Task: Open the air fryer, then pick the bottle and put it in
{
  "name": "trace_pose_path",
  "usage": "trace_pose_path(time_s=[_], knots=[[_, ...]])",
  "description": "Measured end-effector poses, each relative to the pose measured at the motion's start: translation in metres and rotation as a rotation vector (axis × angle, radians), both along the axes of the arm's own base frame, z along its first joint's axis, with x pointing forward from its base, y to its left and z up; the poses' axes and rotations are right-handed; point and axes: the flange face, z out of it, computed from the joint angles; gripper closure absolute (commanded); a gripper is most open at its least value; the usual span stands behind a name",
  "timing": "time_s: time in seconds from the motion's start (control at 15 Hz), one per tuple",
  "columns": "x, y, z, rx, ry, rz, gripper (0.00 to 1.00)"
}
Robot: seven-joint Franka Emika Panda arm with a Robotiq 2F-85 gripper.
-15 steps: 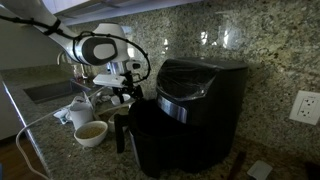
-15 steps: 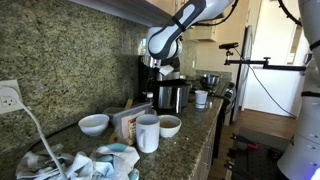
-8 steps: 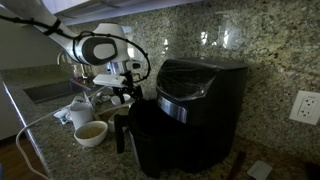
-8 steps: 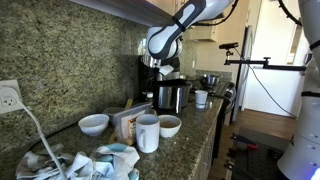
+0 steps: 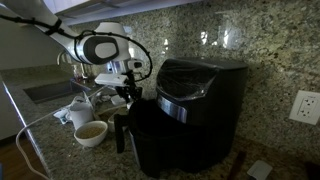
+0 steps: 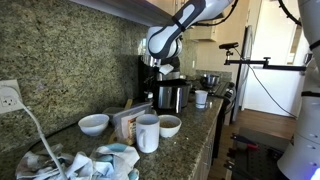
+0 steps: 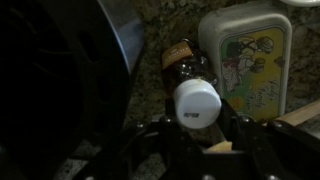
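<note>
Hand (image 7: 199, 128) clamped on bottle (image 7: 188, 72), round white cap, brown body

Wrist view: bottle (image 7: 195, 98) btwn air fryer (image 7: 60, 80) at pic-left & tin (image 7: 245, 50) at pic-right. Exterior view: bowl (image 5: 90, 133) on surface (image 5: 70, 160), beside fryer.

Tight quarters on a kitchen counter (image 5: 100, 160): the bottle (image 7: 185, 60) stands hemmed between the black air fryer (image 7: 60, 90) and a pale illustrated container (image 7: 245, 55), a white bowl (image 5: 90, 132) crowding in nearby; the gripper (image 7: 197, 130) occupies the one clear way in, over the cap (image 7: 197, 100).
</note>
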Motion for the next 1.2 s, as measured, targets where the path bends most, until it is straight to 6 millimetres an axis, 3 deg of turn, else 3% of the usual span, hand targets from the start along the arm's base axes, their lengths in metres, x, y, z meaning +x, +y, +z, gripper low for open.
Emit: trace_pose_path(time_s=[0.73,1.2], knots=[[0.001,-0.001,0.001,0.007,-0.018,-0.007,0.81],[0.002,-0.007,0.023,0.039,-0.146,-0.050,0.81]])
